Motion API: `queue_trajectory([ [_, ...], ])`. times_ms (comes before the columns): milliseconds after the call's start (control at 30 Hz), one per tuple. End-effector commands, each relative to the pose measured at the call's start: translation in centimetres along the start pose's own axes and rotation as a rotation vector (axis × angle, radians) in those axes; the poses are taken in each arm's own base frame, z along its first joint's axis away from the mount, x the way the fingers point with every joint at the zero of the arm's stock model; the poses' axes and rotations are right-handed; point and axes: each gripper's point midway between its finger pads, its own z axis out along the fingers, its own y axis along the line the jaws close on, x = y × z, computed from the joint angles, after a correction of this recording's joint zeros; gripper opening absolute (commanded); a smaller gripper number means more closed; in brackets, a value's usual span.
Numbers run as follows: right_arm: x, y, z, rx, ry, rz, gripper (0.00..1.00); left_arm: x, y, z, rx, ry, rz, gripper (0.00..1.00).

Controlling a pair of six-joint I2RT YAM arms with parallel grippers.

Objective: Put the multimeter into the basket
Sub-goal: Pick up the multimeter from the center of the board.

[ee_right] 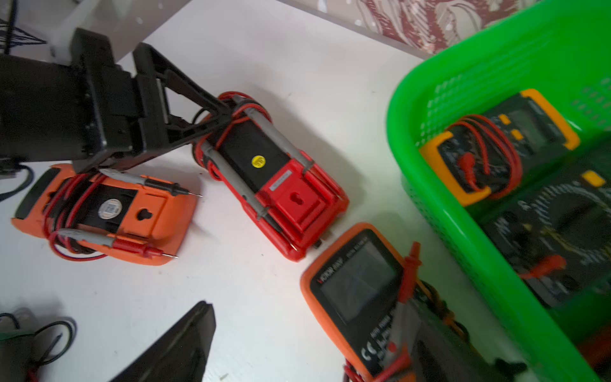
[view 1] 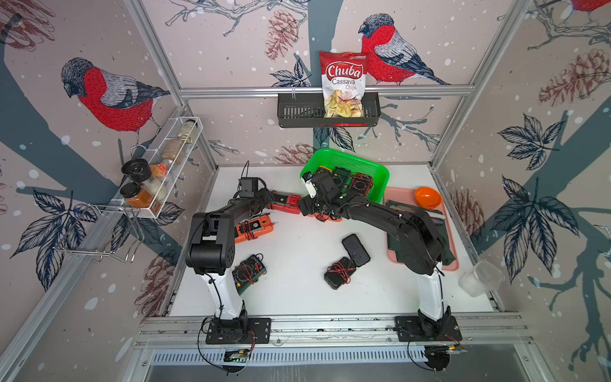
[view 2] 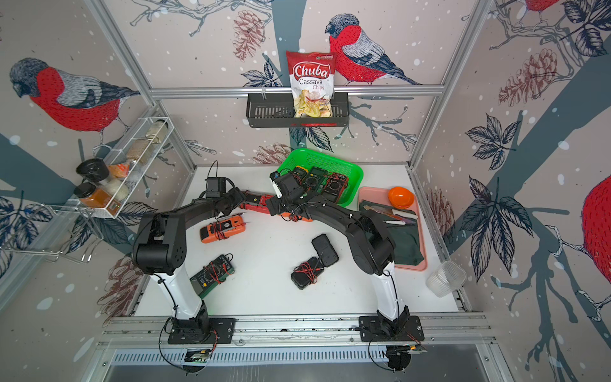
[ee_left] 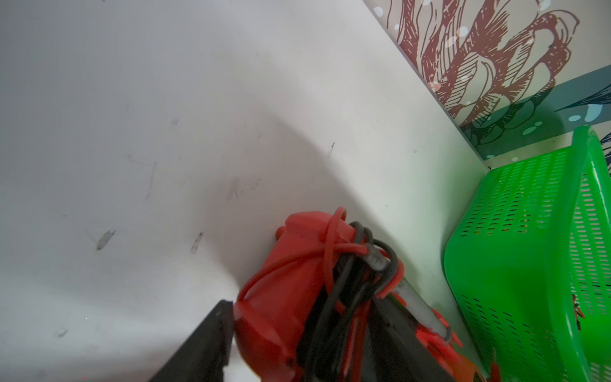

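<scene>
**A:** How many multimeters are there, and where?

**B:** Nine. Six lie on the white table (view 1: 297, 297). Three lie in the bright green perforated plastic basket (view 1: 350, 158) at the table's far edge.

**A:** The three in the basket?

**B:** One yellow-trimmed black multimeter (view 2: 299, 172), one dark green multimeter (view 2: 317, 178) and one red-framed dark multimeter (view 2: 335, 185), side by side.

**A:** And the six on the table?

**B:**
- The red multimeter (ee_right: 274, 185), a box-shaped plastic case, lies face down, bound in red and black leads. It is near the basket but outside it.
- One orange face-down multimeter (ee_right: 148, 211) lies beside it, nearer the left arm.
- One orange-framed face-up multimeter (ee_right: 357, 281) lies just beside the basket wall, its corner almost touching the red one's end.
- One green multimeter (view 1: 248, 274) lies near the left arm's base.
- One flat black multimeter (view 1: 355, 249) and one black multimeter wound in red leads (view 1: 339, 274) lie mid-table, touching each other.

**A:** The two grippers?

**B:** The left gripper (ee_right: 220, 115) is clamped on the lead-wrapped end of the red multimeter, which rests on the table. The right gripper (ee_right: 310, 312) is spread wide over the orange-framed face-up multimeter and grasps nothing. One of its fingers stands well clear of the case.

**A:** Other items?

**B:** One pink tray (view 1: 401, 191) just beside the basket, bearing one orange bowl (view 1: 428, 196).
</scene>
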Motion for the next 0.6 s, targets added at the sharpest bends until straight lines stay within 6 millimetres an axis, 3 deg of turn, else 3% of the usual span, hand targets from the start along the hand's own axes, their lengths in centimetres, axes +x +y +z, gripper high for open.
queue_trajectory([
  [0,-2.1,1.8,1.6,-0.098,-0.069,-0.047,0.96,-0.3,0.2,0.2,0.001,0.004,0.004,0.65],
  [67,-2.6,1.6,3.0,-0.097,-0.081,-0.054,1.0,-0.2,0.2,0.3,0.005,0.008,0.006,0.64],
  [300,-3.4,-0.9,7.8,-0.066,-0.105,-0.02,1.0,-0.1,0.2,0.5,0.01,0.016,0.019,0.54],
  [567,-2.8,-0.6,10.2,-0.095,-0.103,-0.031,1.0,-0.3,0.0,0.4,0.018,0.014,0.022,0.54],
])
